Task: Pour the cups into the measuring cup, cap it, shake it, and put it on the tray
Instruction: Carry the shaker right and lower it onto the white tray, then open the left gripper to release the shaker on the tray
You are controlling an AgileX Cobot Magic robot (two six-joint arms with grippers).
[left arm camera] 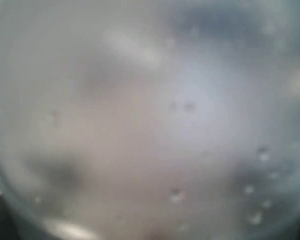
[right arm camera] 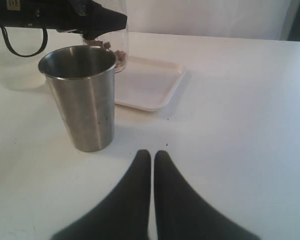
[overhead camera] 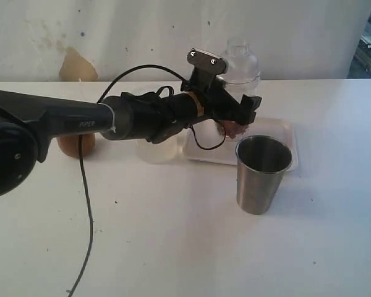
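Observation:
The clear measuring cup (overhead camera: pixel 241 67), domed lid on, stands upright at the tray's (overhead camera: pixel 279 133) back left corner with brownish bits in its bottom. My left gripper (overhead camera: pixel 238 112) reaches across and grips its body; the cup's blurred wall (left arm camera: pixel 150 120) fills the left wrist view and hides the jaws there. The steel tumbler (overhead camera: pixel 263 173) stands upright and looks empty, just in front of the tray. The wooden cup (overhead camera: pixel 74 143) sits at the left, partly behind the left arm. My right gripper (right arm camera: pixel 152 154) is shut on nothing, well above the table, away from the steel tumbler (right arm camera: pixel 82 95).
A frosted beaker (overhead camera: pixel 156 150) stands left of the tray, under the left arm. The arm's black cable trails over the table toward the front left. The white tray (right arm camera: pixel 150 85) carries only the measuring cup (right arm camera: pixel 118 45) at its far corner.

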